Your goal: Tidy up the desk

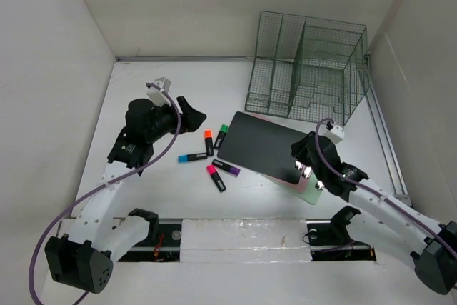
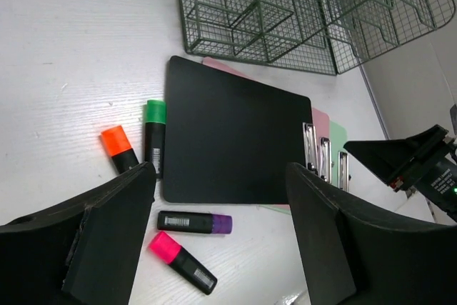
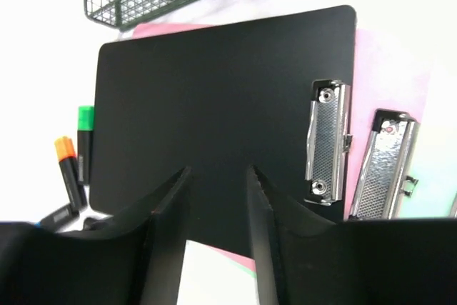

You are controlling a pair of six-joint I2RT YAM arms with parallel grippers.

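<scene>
The white worktop (image 1: pixel 207 87) lay beneath both arms, the left jaws gaping wide and empty near the orange highlighter (image 2: pixel 118 144), the right jaws narrowly parted, gripping nothing, over the black clipboard (image 3: pixel 214 91).

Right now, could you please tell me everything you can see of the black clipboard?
The black clipboard is a matte, rigid-looking rectangle with rounded corners and a silver metal clip at the short edge nearest the right end effector. It lies flat, askew, atop a pink clipboard on the desk, before the wire rack. A green highlighter lies beside its opposite edge; contact is unclear.
</scene>
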